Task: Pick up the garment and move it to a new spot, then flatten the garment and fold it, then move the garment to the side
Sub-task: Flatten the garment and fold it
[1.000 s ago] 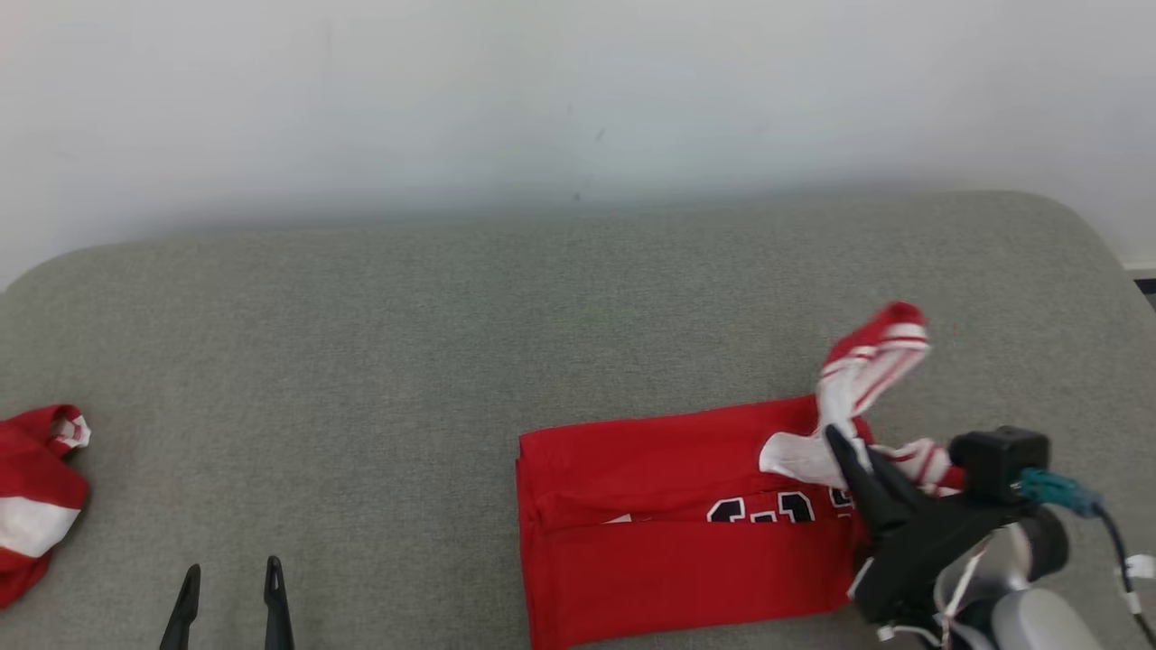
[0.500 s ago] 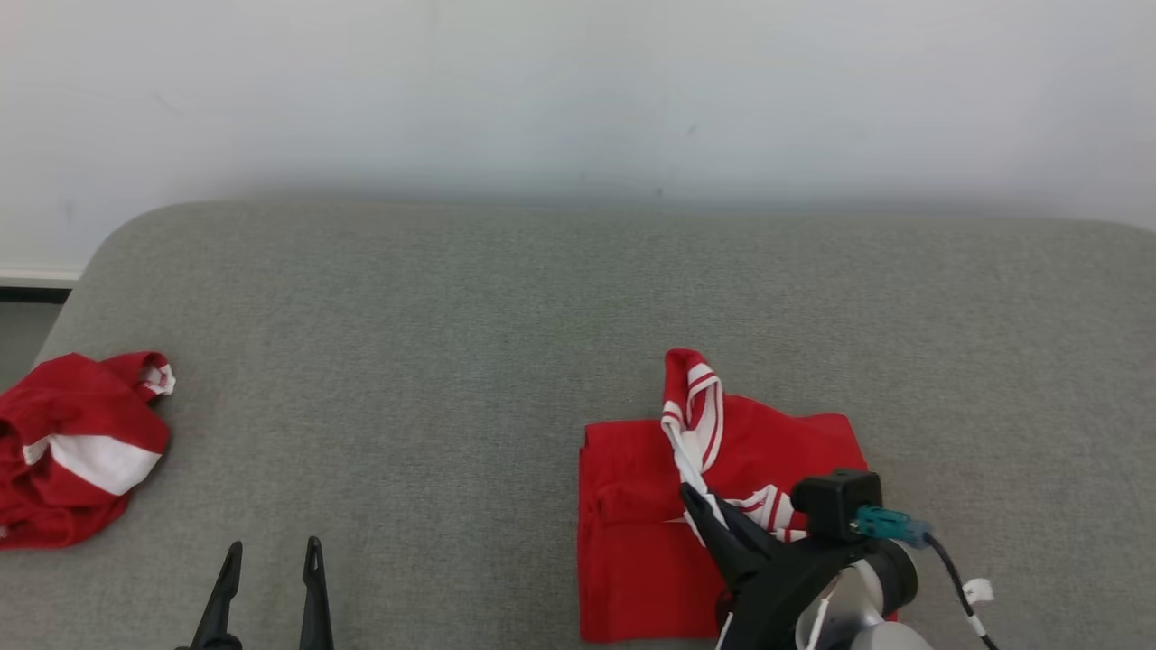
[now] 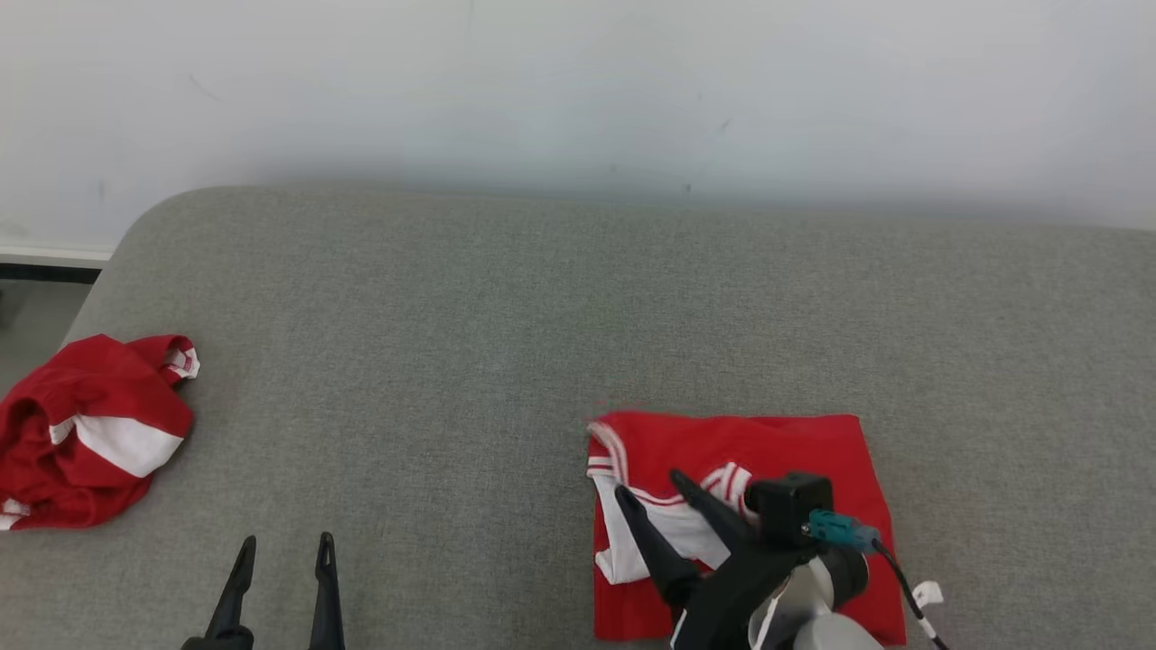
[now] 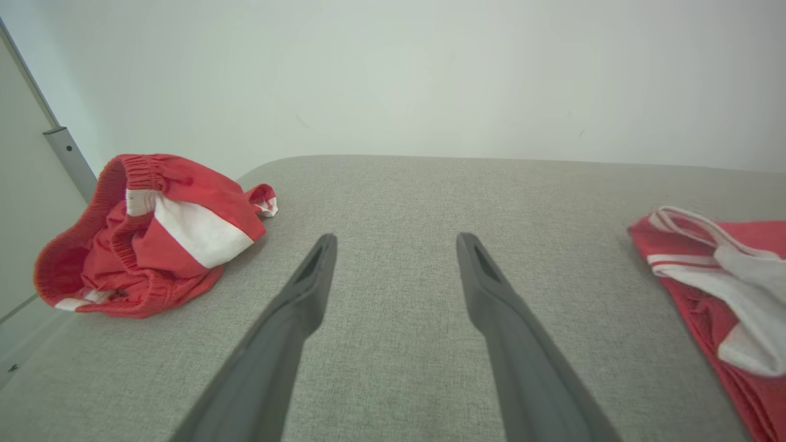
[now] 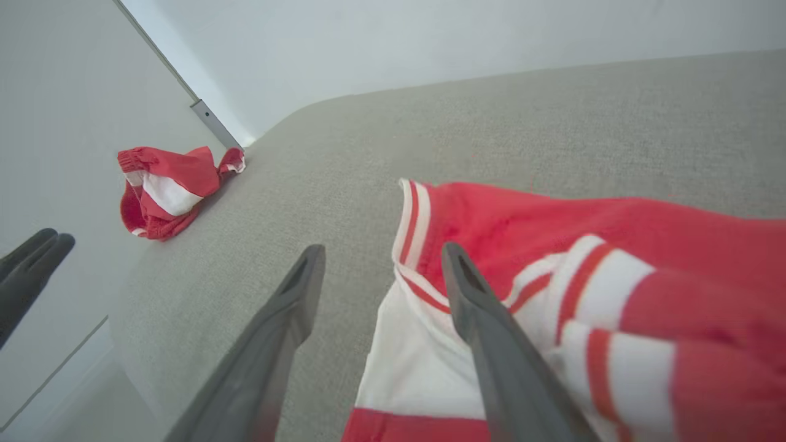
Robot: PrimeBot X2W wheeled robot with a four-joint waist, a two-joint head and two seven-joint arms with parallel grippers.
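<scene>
Jersey: we see the red jersey point(image 3: 777, 442) folded into a rectangle on the near right of the grey tabletop point(image 3: 452, 316), with a white, red-striped edge lying across its left part.
Right pincer: our right pincer point(image 3: 652, 487) stands open over that striped edge and grips nothing.
Left pincer: our left pincer point(image 3: 284, 546) is spread wide and empty at the near left, well apart from the jersey.
Shorts: crumpled red-and-white shorts point(image 3: 90, 415) lie at the tabletop's left edge.
</scene>
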